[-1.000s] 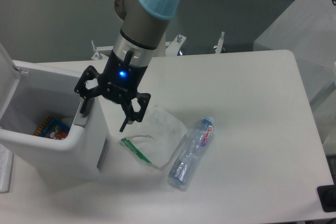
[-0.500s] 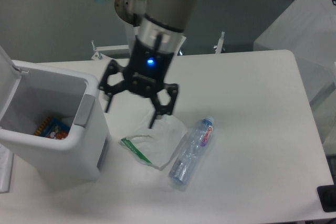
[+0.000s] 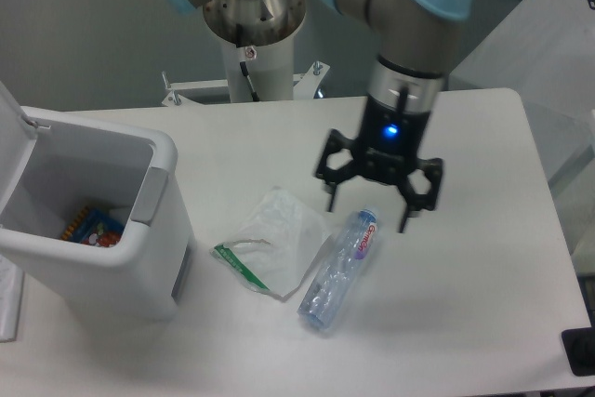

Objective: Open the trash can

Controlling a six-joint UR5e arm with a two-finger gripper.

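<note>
The white trash can (image 3: 149, 258) stands at the left of the table with its lid (image 3: 11, 132) swung up and back, so the inside shows. A colourful packet (image 3: 91, 227) lies at its bottom. Its grey tab (image 3: 153, 197) sits on the right rim. My gripper (image 3: 368, 216) is open and empty, hanging above the table to the right of the can, just over the cap end of a plastic bottle (image 3: 340, 269). It is well apart from the can.
A crumpled clear plastic bag (image 3: 271, 243) with a green strip lies between the can and the bottle. The robot's base post (image 3: 253, 62) stands behind the table. A white box (image 3: 544, 53) is at the far right.
My gripper has moved from the can's right rim across to the right, over the bag, and now hangs above the bottle. The can stays open.
</note>
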